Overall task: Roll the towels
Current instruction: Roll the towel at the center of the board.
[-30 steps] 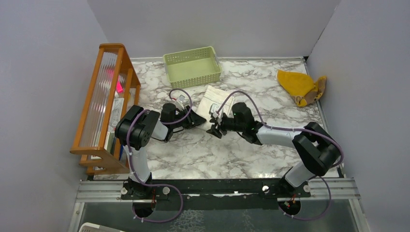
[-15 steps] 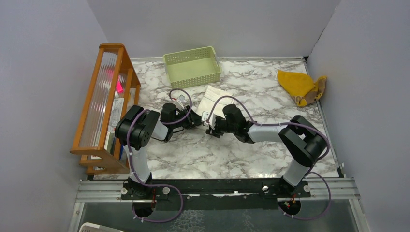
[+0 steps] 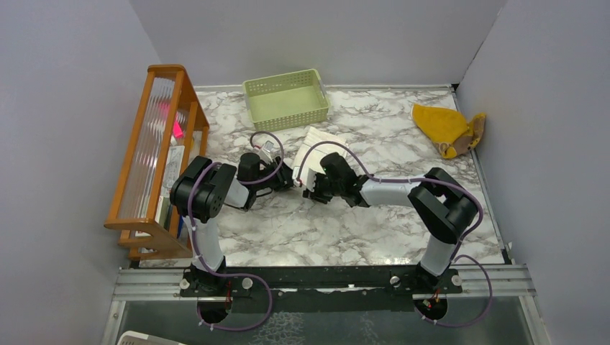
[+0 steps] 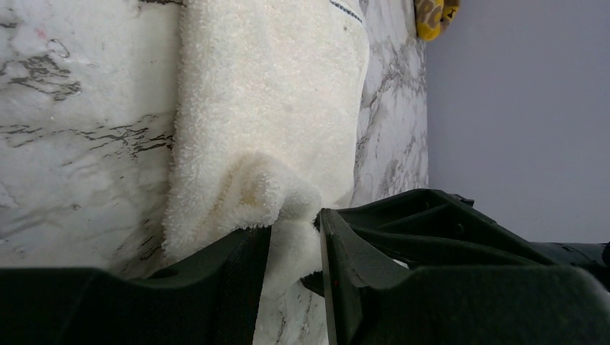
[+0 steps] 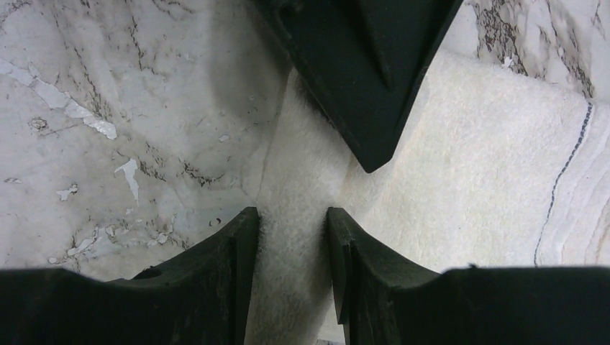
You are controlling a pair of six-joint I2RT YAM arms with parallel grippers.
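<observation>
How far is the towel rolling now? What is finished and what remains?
Done: nothing is rolled yet. In hand: the cream towel lies flat, and the left fingers pinch its near edge while the right fingers are still closing on it, which looks like the start of a first turn. Left: roll that towel, then the mustard-yellow towel, which lies crumpled in the far right corner.

Near end of white towel point(image 3: 321, 142) hidden under left tool point(image 3: 290, 178) and right tool point(image 3: 309, 186), yellow towel point(image 4: 432, 16) cropped at wrist view's top, rack point(image 3: 152, 147) contents too small.
</observation>
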